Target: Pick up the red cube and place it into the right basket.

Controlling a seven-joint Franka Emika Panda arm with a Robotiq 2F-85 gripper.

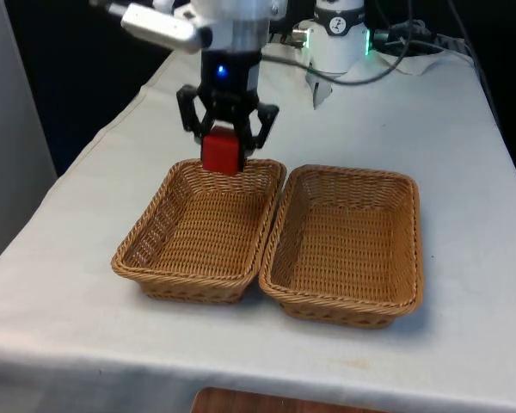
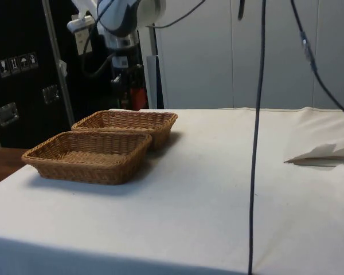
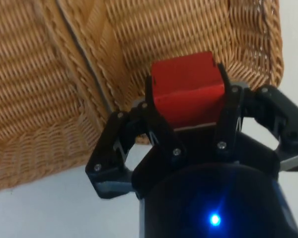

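Tool (image 1: 227, 138): gripping the red cube (image 1: 222, 151) between its fingers, hanging in the air over the far rim of the basket (image 1: 198, 228) on the front view's left. Second basket (image 1: 348, 245): sitting just beside the first, rims touching, both resting on the worktop (image 1: 464, 172).

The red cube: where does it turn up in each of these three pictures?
Front view: red cube in the gripper, above the far rim of the basket on the front view's left.
Side view: partly hidden, above the farther basket.
Wrist view: between the fingers.
Shared landmark: the two baskets' adjoining rims.
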